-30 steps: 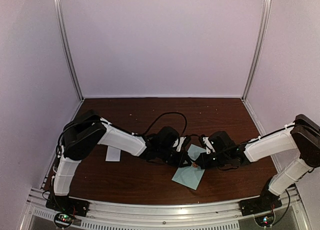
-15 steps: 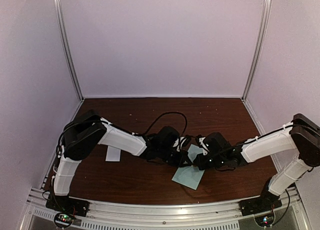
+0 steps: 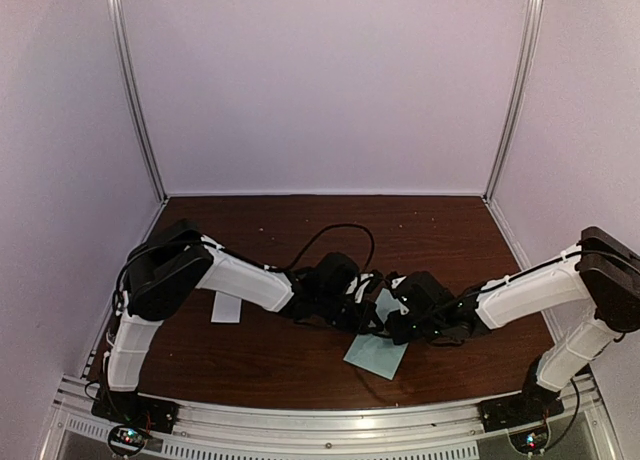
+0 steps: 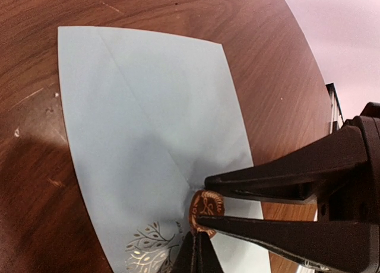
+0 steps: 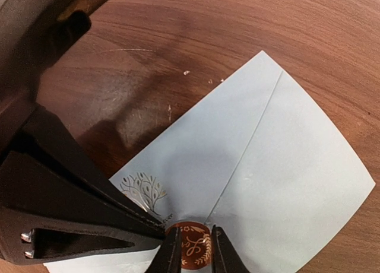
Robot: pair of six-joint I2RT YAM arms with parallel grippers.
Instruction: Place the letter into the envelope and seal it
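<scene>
the pale teal-blue rectangular paper envelope [image 3: 378,350] has stayed flat on the dark wooden table [image 3: 260,365] while the right gripper [image 5: 193,252] slid in, jaws slightly parted astride the round copper sticker seal [image 4: 205,208] on its closed flap, left gripper [image 4: 196,255] clenched beside it; sealing looks nearly done, letter unseen, tiny print unreadable.

Nothing legible: the copper seal [image 5: 195,250] on the envelope [image 5: 285,166] shows only a curly emblem, and the tiny lettering beside the silver tree print [image 5: 142,191] is too blurred to read.
</scene>
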